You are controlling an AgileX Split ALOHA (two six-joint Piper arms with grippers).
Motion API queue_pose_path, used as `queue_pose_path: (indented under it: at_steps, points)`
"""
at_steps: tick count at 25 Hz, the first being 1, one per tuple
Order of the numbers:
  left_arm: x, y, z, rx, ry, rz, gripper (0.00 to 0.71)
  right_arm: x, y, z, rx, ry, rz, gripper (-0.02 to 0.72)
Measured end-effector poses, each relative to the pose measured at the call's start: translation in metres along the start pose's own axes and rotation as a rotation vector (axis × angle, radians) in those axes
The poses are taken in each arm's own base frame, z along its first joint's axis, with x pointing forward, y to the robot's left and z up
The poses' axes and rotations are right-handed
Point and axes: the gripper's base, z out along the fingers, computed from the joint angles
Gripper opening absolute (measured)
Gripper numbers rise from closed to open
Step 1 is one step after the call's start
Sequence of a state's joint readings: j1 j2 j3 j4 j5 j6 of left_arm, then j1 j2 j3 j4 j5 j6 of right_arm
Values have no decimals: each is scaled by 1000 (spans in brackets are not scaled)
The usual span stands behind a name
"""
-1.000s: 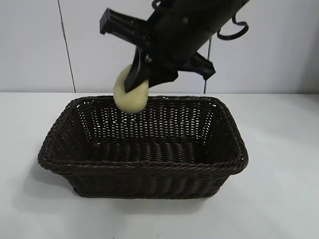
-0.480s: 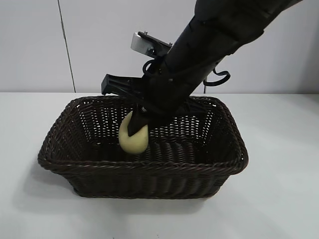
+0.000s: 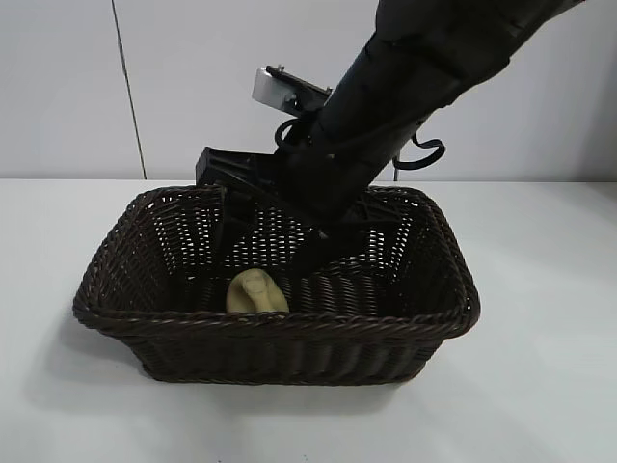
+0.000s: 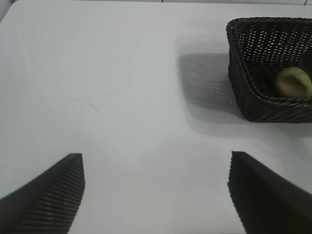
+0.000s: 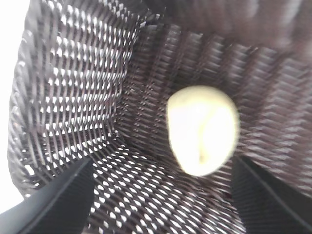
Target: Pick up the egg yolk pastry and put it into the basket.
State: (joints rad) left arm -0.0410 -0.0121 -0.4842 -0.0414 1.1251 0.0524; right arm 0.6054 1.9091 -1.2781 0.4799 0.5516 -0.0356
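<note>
The egg yolk pastry (image 3: 256,292), a small pale yellow bun with a dent, lies free on the floor of the basket (image 3: 280,324), near its front wall and left of centre. My right gripper (image 3: 268,246) reaches down into the basket just above the pastry, jaws open and nothing between them. In the right wrist view the pastry (image 5: 202,129) rests on the weave (image 5: 73,87) just beyond the open right gripper (image 5: 162,163). My left gripper (image 4: 155,158) hovers open over bare table, well away from the basket (image 4: 243,63), where the pastry (image 4: 293,82) shows inside.
The dark wicker basket stands on a white table (image 3: 540,367) with free surface on all sides. A pale wall with a dark vertical seam (image 3: 128,87) closes the back. The right arm (image 3: 415,68) slants across the space above the basket's back right part.
My right gripper came down into the basket with the pastry, then its jaws spread apart. The pastry dropped out and now lies on the basket floor. The left gripper stayed still.
</note>
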Motion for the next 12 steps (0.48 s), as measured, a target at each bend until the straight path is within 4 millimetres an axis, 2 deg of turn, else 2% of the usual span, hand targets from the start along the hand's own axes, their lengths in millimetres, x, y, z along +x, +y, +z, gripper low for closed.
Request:
queue_pose_path:
  at_steps: [7, 12]
  points:
    - [0, 0, 0, 0, 0, 0, 585, -30, 9, -33, 97, 58, -34, 561]
    - [0, 0, 0, 0, 0, 0, 585, -55, -19, -67, 227, 88, 8, 561]
